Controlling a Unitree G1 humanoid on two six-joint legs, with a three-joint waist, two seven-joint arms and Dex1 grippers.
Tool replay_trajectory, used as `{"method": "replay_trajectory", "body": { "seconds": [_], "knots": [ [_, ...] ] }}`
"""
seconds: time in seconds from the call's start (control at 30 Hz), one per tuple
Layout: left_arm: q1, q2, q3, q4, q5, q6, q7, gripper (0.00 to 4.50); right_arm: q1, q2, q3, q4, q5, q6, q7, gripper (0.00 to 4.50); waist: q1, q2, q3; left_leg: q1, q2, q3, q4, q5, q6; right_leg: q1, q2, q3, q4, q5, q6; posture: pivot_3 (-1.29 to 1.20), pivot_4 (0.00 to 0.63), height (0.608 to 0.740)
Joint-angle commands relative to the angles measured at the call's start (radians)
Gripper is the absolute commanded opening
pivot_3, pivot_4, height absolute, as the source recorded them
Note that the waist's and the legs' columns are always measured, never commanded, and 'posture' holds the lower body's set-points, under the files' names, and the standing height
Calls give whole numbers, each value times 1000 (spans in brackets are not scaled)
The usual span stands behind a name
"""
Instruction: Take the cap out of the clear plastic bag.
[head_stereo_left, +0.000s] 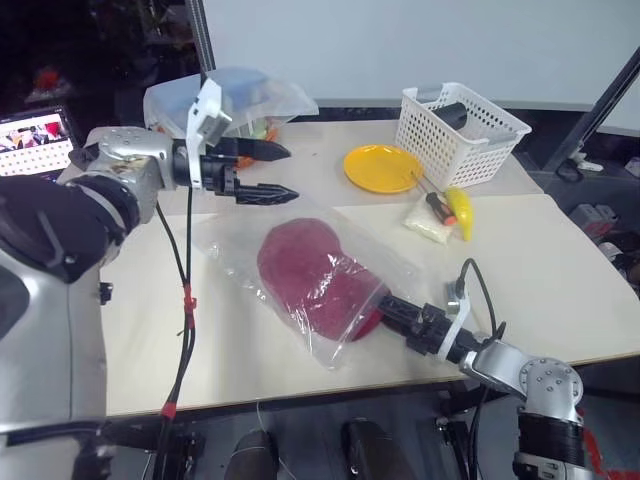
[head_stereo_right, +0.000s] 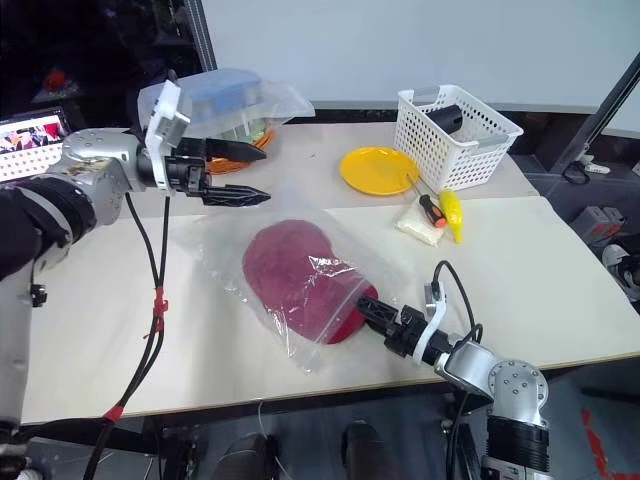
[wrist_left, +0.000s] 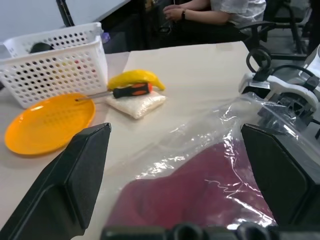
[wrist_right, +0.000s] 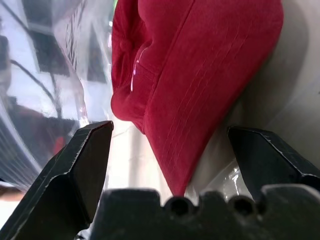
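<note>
Grippers both stand wide open and hold nothing. The left gripper (head_stereo_left: 268, 171) hangs in the air over the far left part of the table (head_stereo_left: 560, 270), its arm raised and its black fingers pointing level toward the right, well above the clear plastic bag (head_stereo_left: 310, 275). The right gripper (head_stereo_right: 372, 310) lies low near the table's near edge, pointing forward and to the left, its fingers reaching the near end of the bag where the brim of the cap (head_stereo_right: 300, 275) shows; the right wrist view has the red brim between the two spread fingers, with no pad seen closing on it.

The cap lies inside the bag, which is spread flat and creased on the middle of the table, nearer the near edge.

Toward the far edge sits an orange plate (head_stereo_left: 381, 167), with a white perforated basket (head_stereo_left: 458, 132) just beside it at the far right. Between them and the bag lie a banana (head_stereo_left: 460, 212), a red-handled screwdriver (head_stereo_left: 436, 202) and a small white packet (head_stereo_left: 427, 220), close together. At the far left corner, behind the left gripper, stands a plastic-wrapped box with a blue lid (head_stereo_left: 240, 92). A person (wrist_left: 220, 12) is seated beyond the table in the left wrist view.
</note>
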Motion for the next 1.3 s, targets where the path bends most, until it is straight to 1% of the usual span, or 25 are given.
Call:
{"method": "replay_trajectory", "body": {
  "seconds": [0.03, 0.13, 0.33, 0.43, 0.5, 0.53, 0.63, 0.77, 0.87, 0.97, 1.03, 1.1, 1.2, 1.3],
  "knots": [
    [-37, 19, -1, 21, 6, -1, 11, 4461, -33, 27, 27, 71, -70, -49, -7, 4500, 0, -1, -1, 2, 0, 0, 0, 0, 0, 3, 0, 0, 0, 0, 0, 0, 150, 740],
    [-38, 24, -5, 21, 9, -2, 13, 4500, -51, 60, 37, 94, -84, -63, -7, 3777, 0, -2, -1, 6, 1, 0, 0, 0, 0, 5, 0, 0, 0, 0, 0, 0, 150, 740],
    [-34, 55, -22, 21, 18, -15, 22, 4500, -68, 120, 42, 98, -115, -96, -31, 1746, -9, -3, -2, 5, 2, 0, -2, 0, 0, 4, 1, -1, -1, -1, -2, 0, 150, 740],
    [-39, 66, -21, 21, 20, -12, 26, 4500, -100, 191, 36, 99, -117, -133, -84, 699, -18, -5, -3, 6, 2, 0, -2, 0, 0, 5, 1, -1, 0, -1, -2, 0, 150, 740],
    [-42, 70, -20, 21, 20, -12, 32, 4500, -143, 259, 31, 117, -132, -184, -129, 113, -27, -6, -4, 7, 2, 0, -2, 0, 0, 5, 1, -1, 0, -1, -2, 0, 150, 740],
    [-42, 70, -19, 21, 21, -14, 34, 4500, -161, 287, 32, 124, -139, -202, -147, 44, -29, -6, -4, 8, 2, 0, -2, 0, 0, 5, 1, -1, 0, 0, -2, 0, 150, 740],
    [-43, 70, -15, 21, 22, -14, 39, 4500, -210, 348, 49, 151, -177, -246, -171, 44, -32, -6, -4, 9, 3, 0, -3, 0, 0, 4, 2, -1, 2, 0, -3, 0, 150, 740],
    [-33, 52, -2, 21, 17, -17, 49, 4500, -241, 381, 71, 181, -225, -256, -175, 44, -32, -6, -4, 9, 2, 0, -9, 0, 0, 2, 2, -1, 1, -1, -4, 0, 150, 740],
    [-10, 7, 22, 21, 5, -13, 47, 4500, -229, 360, 86, 159, -241, -220, -175, 44, -26, -6, -4, 8, 2, 0, -12, 0, 0, 1, 3, -1, 0, -2, -4, 0, 150, 740],
    [4, -30, 30, 21, 20, 26, -20, 4500, -196, 326, 88, 112, -238, -185, -177, 44, -24, -6, -4, 7, 2, 0, -13, 0, 0, 1, 3, -1, -2, -2, -4, 0, 150, 740],
    [17, -28, 9, 21, 62, 31, -117, 4500, -170, 307, 78, 78, -225, -165, -182, 44, -26, -6, -4, 7, 2, 0, -14, 0, 0, 2, 3, -1, -5, -2, -4, 0, 150, 740],
    [24, 0, -12, 21, 93, 28, -173, 4500, -142, 290, 75, 44, -219, -150, -185, 44, -27, -6, -4, 7, 2, 0, -16, 0, 0, 2, 3, -1, -6, -2, -4, 0, 150, 740],
    [27, 34, -23, 21, 112, 26, -187, 4500, -118, 283, 75, 19, -215, -148, -194, 44, -25, -6, -4, 7, 2, -1, -17, 0, 0, 2, 3, -1, -7, -2, -5, 0, 150, 740],
    [36, 44, -25, 21, 117, 10, -186, 4500, -109, 287, 68, 7, -209, -155, -205, 44, -18, -6, -4, 7, 2, -1, -17, 0, 0, 2, 2, -1, -8, -2, -4, 0, 150, 740]
  ]
}}
